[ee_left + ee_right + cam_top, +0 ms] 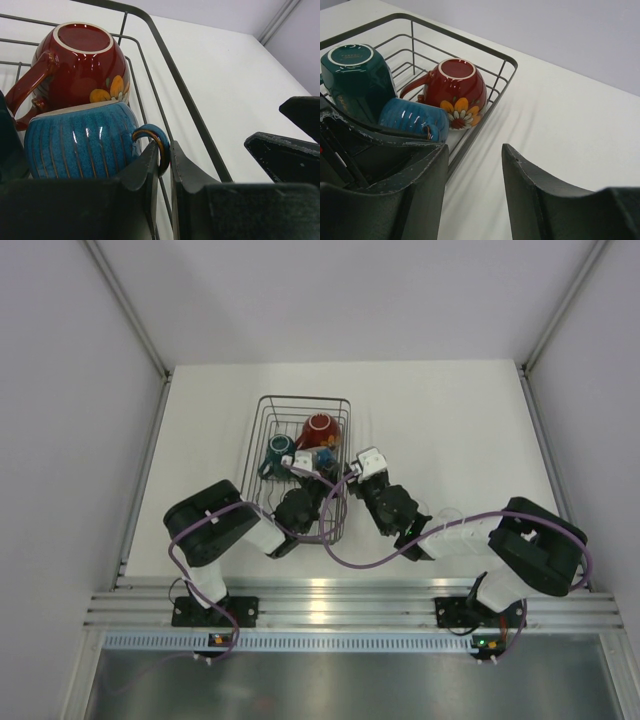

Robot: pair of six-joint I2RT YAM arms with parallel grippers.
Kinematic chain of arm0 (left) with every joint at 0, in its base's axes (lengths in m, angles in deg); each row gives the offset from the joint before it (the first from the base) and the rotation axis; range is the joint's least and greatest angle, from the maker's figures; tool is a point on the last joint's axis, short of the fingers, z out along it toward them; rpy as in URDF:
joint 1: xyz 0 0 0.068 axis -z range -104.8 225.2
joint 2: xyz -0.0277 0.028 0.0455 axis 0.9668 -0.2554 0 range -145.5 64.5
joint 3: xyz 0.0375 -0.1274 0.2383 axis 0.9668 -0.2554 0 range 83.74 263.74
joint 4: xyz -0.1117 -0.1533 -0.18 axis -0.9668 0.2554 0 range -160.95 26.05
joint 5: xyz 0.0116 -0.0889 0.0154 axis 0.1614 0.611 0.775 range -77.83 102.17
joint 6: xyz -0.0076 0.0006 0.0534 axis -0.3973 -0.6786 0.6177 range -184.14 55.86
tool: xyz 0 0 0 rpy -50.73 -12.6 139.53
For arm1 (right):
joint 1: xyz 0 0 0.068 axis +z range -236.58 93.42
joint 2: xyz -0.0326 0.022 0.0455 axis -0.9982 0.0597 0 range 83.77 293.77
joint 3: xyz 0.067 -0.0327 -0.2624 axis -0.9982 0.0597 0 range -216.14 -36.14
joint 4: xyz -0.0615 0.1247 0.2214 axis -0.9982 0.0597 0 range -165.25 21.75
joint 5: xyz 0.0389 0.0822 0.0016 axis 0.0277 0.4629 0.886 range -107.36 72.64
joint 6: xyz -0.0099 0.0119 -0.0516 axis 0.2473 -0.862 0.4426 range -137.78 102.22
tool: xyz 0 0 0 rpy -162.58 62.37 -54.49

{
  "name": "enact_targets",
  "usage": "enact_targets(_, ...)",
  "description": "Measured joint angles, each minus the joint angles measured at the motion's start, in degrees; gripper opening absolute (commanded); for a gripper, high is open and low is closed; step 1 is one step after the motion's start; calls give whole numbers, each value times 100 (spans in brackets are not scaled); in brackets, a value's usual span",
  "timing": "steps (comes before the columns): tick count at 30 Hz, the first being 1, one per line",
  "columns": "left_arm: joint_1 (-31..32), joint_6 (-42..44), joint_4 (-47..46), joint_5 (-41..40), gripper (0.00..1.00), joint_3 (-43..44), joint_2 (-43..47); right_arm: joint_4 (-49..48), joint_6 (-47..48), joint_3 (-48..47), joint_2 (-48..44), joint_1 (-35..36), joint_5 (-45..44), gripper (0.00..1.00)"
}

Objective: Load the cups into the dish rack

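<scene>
Jaws of the left gripper (pixel 164 150) pinch the handle of the small blue cup (pixel 80 145), tipped sideways inside the dish rack (pixel 510 65) near its right edge, probably for seating. Right gripper (pixel 475 150) jaws apart, empty, outside that edge. Farther in: teal mug (pixel 355 80) left, red cup (pixel 80 65) far-right corner, both inverted, presumably to drain.

No legible text, brand, number or sign appears in any view. The only marking present is a faint printed mark inside the white ring on the upturned base of the teal mug (pixel 357 82), which stands at the left edge of the dish rack (pixel 470 41). Its characters are too small to read.
</scene>
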Motion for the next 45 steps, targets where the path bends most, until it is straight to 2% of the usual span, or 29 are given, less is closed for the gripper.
enact_targets(15,168,-496,11,-461,0,98,-107,201,-122,-2,-79,0,4,50)
enact_targets(23,245,72,247,-868,0,907,-507,293,-238,0,-208,0,2,50)
enact_targets(31,251,197,332,-887,0,1073,-608,295,-258,37,-313,-2,-22,50)
enact_targets(43,212,-752,448,-881,0,1062,-605,308,-258,85,-398,-7,-42,51)
enact_targets(45,203,-903,511,-859,7,1064,-603,310,-260,109,-433,-7,-44,51)
